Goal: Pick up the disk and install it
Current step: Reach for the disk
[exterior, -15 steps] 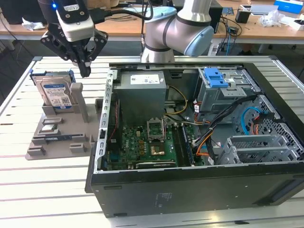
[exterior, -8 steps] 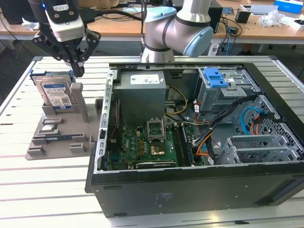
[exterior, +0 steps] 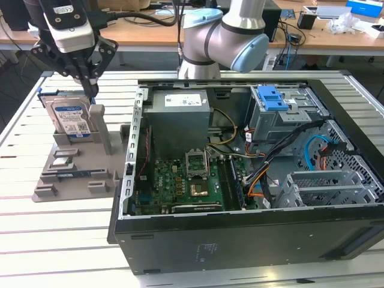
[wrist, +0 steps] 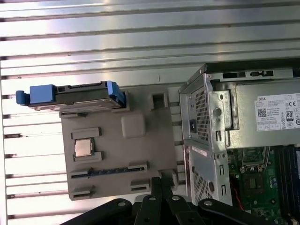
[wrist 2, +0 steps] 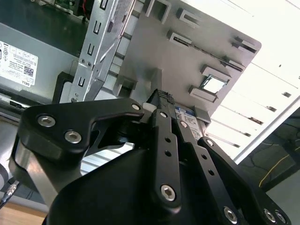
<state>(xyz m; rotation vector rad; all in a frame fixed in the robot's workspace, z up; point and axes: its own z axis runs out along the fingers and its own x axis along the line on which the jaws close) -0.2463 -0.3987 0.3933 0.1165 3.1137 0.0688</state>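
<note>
One disk [exterior: 70, 119], one computer case [exterior: 240, 240]

- Exterior view: disk [exterior: 68, 117] lower part hidden behind grey holder [exterior: 72, 146]; gripper [exterior: 91, 91] body cut by top edge.
- Second wrist view: gripper linkage covers most of disk.
- Gripper-disk contact: can't tell.
- First wrist view: computer case [wrist: 206, 140] cut at picture's edge.

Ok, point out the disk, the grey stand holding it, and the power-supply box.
disk [exterior: 71, 117]: exterior view, on its blue-and-white label.
grey stand [exterior: 98, 129]: exterior view, on its upright post.
power-supply box [exterior: 179, 126]: exterior view, on its grey side face.
</note>
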